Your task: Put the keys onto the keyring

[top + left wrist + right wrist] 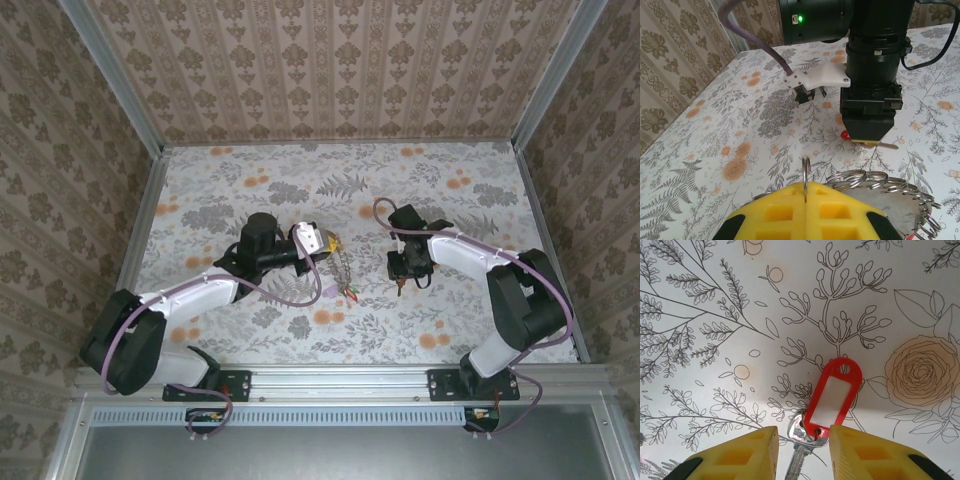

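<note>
Floral tabletop point(230, 180), patterned walls point(330, 60) all round. My left gripper point(805, 189) is clamped on a loop of the keyring point(875, 180), just above the surface. My right gripper point(804, 437) stands parted astride the red-tagged key point(832, 395), which lies flat. Next, I reckon: close squarely on that key, then carry it to the ring.

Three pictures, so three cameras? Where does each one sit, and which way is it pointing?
Top camera: above and behind the arms, looking down on the flowered table; the left arm and right arm show, bases at the bottom.
Left wrist camera: on the left arm, looking across the table at the right gripper; its own yellow fingers pinch the keyring.
Right wrist camera: on the right arm, looking straight down at the red-tagged key between its own parted yellow fingers.
Shared: both wrist views show that red-tagged key.
</note>
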